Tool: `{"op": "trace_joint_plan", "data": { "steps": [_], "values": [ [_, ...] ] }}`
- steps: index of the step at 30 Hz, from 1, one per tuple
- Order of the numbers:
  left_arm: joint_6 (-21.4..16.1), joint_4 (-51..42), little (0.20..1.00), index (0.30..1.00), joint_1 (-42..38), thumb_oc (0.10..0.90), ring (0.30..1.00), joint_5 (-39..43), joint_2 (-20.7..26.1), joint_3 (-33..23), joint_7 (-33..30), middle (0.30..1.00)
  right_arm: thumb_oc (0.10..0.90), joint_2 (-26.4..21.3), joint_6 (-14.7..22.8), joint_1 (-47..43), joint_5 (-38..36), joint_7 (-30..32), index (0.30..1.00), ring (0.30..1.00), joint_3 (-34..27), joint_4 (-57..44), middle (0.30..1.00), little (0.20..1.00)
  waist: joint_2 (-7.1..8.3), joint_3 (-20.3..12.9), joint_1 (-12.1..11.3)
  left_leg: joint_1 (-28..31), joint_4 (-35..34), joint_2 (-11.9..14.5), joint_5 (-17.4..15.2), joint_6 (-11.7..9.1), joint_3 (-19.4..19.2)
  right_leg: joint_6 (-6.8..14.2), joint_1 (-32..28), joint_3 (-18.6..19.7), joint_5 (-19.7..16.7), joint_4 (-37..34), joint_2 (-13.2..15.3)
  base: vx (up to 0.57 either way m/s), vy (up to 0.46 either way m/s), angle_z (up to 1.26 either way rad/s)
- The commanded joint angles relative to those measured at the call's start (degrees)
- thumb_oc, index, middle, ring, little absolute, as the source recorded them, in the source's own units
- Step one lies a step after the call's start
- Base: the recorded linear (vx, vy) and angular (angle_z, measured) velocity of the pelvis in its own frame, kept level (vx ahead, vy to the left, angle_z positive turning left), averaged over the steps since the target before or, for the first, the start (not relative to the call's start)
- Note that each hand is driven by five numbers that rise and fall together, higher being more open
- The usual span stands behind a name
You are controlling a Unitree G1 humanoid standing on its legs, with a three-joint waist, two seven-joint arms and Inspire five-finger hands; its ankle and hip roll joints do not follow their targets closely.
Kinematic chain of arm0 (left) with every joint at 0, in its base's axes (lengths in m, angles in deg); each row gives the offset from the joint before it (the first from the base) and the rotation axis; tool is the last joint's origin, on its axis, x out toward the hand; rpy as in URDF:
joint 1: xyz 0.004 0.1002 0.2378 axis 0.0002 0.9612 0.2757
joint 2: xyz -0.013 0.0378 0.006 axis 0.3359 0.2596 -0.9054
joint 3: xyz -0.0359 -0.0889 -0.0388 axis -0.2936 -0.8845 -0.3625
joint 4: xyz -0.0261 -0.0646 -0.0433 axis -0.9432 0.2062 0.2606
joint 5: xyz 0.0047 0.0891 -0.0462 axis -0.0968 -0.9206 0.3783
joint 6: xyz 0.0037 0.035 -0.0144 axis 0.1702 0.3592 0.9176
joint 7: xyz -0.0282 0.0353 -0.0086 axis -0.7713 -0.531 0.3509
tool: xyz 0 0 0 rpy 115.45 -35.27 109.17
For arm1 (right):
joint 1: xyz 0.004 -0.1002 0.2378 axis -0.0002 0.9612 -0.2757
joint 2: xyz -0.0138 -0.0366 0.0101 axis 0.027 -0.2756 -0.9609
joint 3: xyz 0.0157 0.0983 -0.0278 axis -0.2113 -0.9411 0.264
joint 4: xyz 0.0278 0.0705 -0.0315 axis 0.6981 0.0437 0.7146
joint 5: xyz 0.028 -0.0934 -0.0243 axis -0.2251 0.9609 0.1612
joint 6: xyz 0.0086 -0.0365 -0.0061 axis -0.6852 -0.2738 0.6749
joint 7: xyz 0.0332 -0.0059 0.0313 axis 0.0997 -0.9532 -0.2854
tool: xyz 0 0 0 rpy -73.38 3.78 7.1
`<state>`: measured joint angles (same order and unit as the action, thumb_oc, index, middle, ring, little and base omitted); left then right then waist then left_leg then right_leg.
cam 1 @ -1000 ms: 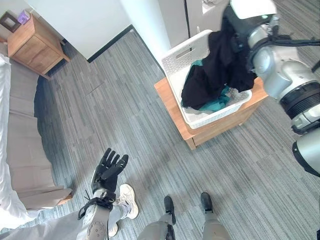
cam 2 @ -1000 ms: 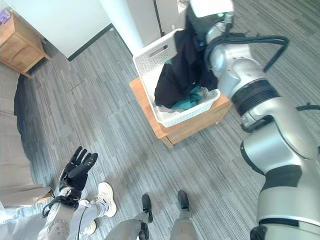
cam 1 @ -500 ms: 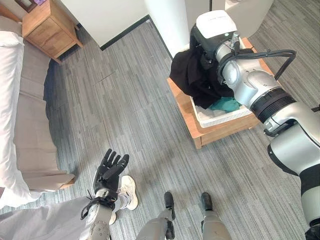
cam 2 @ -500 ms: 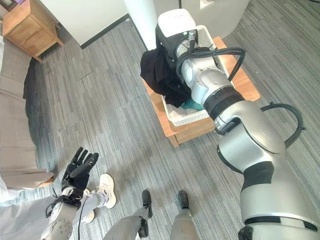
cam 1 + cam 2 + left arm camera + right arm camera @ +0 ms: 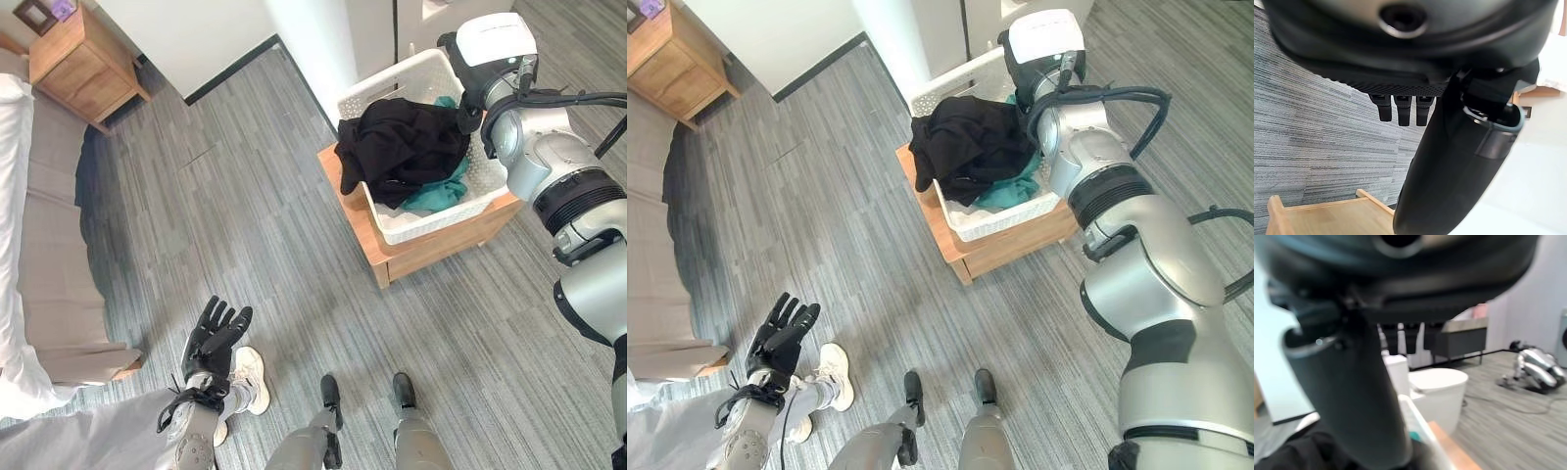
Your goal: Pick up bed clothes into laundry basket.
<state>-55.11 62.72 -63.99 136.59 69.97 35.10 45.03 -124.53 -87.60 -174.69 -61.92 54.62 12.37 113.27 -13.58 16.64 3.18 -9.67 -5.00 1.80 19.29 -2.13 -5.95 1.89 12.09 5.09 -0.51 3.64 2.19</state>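
Note:
A white laundry basket (image 5: 436,220) stands on a low wooden table (image 5: 431,253). A black garment (image 5: 402,147) lies heaped in it, with one edge drooping over the rim on the bed's side, on top of a teal cloth (image 5: 438,196). My right hand (image 5: 1352,396) hovers at the basket's far corner, open and holding nothing; the black cloth (image 5: 1283,458) shows just below it. High over the floor, far from the basket, my left hand (image 5: 216,338) is open with its fingers spread.
A bed (image 5: 44,255) with a beige cover and white sheet runs along the left edge. A wooden nightstand (image 5: 78,59) stands by the wall. A white sneaker (image 5: 247,377) is beside my left hand. White cabinets rise behind the basket.
The black garment hung from my right hand over the basket's rim; now it lies in the basket and the hand has let go. The camera has shifted. My left hand has stayed put.

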Motion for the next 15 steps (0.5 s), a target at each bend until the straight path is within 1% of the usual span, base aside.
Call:
{"op": "trace_joint_plan", "data": {
  "steps": [1, 4, 5, 7, 8, 9, 10, 11, 12, 13, 14, 15],
  "values": [
    [-4.61, -3.44, 0.9, 0.9, -2.4, 0.8, 0.9, -2.7, 4.32, -0.31, 0.8, 0.9, 0.8, 6.61, 1.69, -12.32, 0.1, 4.53, 0.9, 0.9, 0.09, 3.31, 0.9, 0.9, 1.49, -1.96, -0.91, 4.7, 0.0, 0.03, -13.65, -5.06, -0.08, 2.02, -3.87, 2.1, -0.68, -7.73, 2.24, 0.0, 0.0, 0.0],
    [-4.59, -3.55, 0.9, 0.9, -2.85, 0.8, 0.9, -2.69, 4.69, -0.05, 1.03, 0.9, 0.8, 8.18, 2.41, -9.37, -3.91, 5.69, 0.9, 0.9, -4.18, -1.47, 0.9, 0.9, 2.15, -2.82, -1.08, 5.8, 0.0, 0.16, -14.48, -4.53, -1.06, 2.43, -4.32, 2.58, -1.21, -7.83, 2.09, 0.0, 0.003, -0.01],
    [-4.59, -3.56, 0.9, 0.9, -2.8, 0.8, 0.9, -2.67, 4.78, -0.03, 1.03, 0.9, 0.8, 8.11, 2.35, -9.23, -3.89, 5.67, 0.9, 0.9, -4.3, -1.62, 0.9, 0.9, 2.24, -2.84, -1.2, 5.87, 0.0, 0.15, -14.51, -4.52, -1.15, 2.44, -4.36, 2.67, -1.21, -7.85, 2.09, 0.0, 0.007, -0.08],
    [-4.73, -3.86, 0.9, 0.9, -3.36, 0.8, 0.9, -2.21, 4.79, -0.05, 1.07, 0.9, 0.8, 8.58, 3.42, -5.38, -8.63, 7.32, 0.9, 0.9, -9.45, -8.39, 0.9, 0.9, 3.17, -3.64, -1.02, 7.19, 0.0, 0.28, -15.61, -3.84, -2.21, 2.92, -4.96, 3.24, -1.63, -7.93, 2.02, 0.01, 0.022, -0.1],
    [-4.78, -3.81, 0.9, 0.9, -3.92, 0.8, 0.9, -2.0, 4.69, -0.21, 0.9, 0.9, 0.8, 9.17, 4.57, -2.51, -10.86, 8.06, 0.9, 0.9, -12.23, -14.3, 0.9, 0.9, 3.91, -4.13, -0.69, 8.21, 0.0, 0.36, -16.46, -3.41, -3.2, 3.37, -5.29, 3.67, -2.02, -7.96, 2.05, 0.0, 0.039, -0.14],
    [-4.78, -3.8, 0.9, 0.9, -3.87, 0.8, 0.9, -1.98, 4.78, -0.16, 0.91, 0.9, 0.8, 9.06, 4.45, -2.29, -10.81, 7.99, 0.9, 0.9, -12.4, -14.58, 0.9, 0.9, 3.99, -4.12, -0.81, 8.32, 0.0, 0.34, -16.5, -3.4, -3.3, 3.38, -5.37, 3.76, -2.01, -7.97, 2.05, -0.02, 0.053, -0.17],
    [-4.6, -3.9, 0.9, 0.9, -4.02, 0.8, 0.9, -1.74, 4.78, -0.58, 0.75, 0.9, 0.8, 8.76, 4.86, -0.99, -12.01, 7.7, 0.9, 0.9, -13.63, -18.42, 0.9, 0.9, 4.65, -4.31, -0.52, 8.99, 0.0, 0.39, -16.97, -3.14, -3.74, 3.6, -5.73, 3.94, -2.19, -8.0, 2.07, -0.02, 0.075, -0.2],
    [-4.12, -3.69, 0.9, 0.9, -4.33, 0.8, 0.9, -1.79, 4.73, -1.16, 0.74, 0.9, 0.8, 8.13, 5.32, 4.44, -14.54, 8.26, 0.9, 0.9, -17.81, -24.8, 0.9, 0.9, 5.65, -4.61, 0.35, 10.25, 0.0, 0.23, -17.82, -2.61, -4.55, 4.02, -6.07, 4.38, -2.77, -7.88, 2.16, -0.04, 0.124, -0.33],
    [-3.88, -3.37, 0.9, 0.9, -4.65, 0.8, 0.9, -1.79, 4.6, -1.77, 0.49, 0.9, 0.8, 7.63, 5.62, 8.49, -15.67, 9.03, 0.9, 0.9, -20.63, -28.96, 0.9, 0.9, 6.0, -4.53, 1.12, 10.71, 0.0, 0.17, -18.13, -2.42, -5.0, 4.26, -6.08, 4.7, -3.0, -7.81, 2.17, -0.03, 0.109, -0.34],
    [-3.88, -3.37, 0.9, 0.9, -4.49, 0.8, 0.9, -1.77, 4.86, -1.6, 0.5, 0.9, 0.8, 7.43, 5.3, 9.2, -15.51, 8.87, 0.9, 0.9, -21.13, -29.7, 0.9, 0.9, 6.24, -4.61, 0.88, 10.89, 0.0, 0.14, -18.18, -2.4, -5.1, 4.29, -6.24, 4.8, -2.99, -7.85, 2.2, -0.1, 0.124, -0.37],
    [-3.48, -2.42, 0.9, 0.9, -5.09, 0.8, 0.9, -3.0, 5.2, -3.71, -0.02, 0.9, 0.8, -6.56, 9.1, 20.79, -24.97, 6.62, 0.9, 0.9, -28.71, -37.16, 0.9, 0.9, 7.55, -3.73, 3.86, 11.93, 0.0, 0.12, -18.78, -2.08, -5.85, 5.04, -6.25, 4.91, -3.45, -7.47, 2.47, -0.12, 0.079, -0.24],
    [-3.44, -2.73, 0.9, 0.9, -4.77, 0.8, 0.9, -3.16, 4.14, -3.91, 0.29, 0.9, 0.8, -7.69, 10.31, 34.58, -25.77, 8.44, 0.9, 0.9, -35.52, -48.21, 0.9, 0.9, 8.14, -2.97, 5.68, 12.35, 0.0, 0.06, -19.22, -1.9, -6.2, 5.44, -5.97, 5.33, -4.22, -7.14, 2.39, -0.13, 0.07, 0.09]
  ]
}}
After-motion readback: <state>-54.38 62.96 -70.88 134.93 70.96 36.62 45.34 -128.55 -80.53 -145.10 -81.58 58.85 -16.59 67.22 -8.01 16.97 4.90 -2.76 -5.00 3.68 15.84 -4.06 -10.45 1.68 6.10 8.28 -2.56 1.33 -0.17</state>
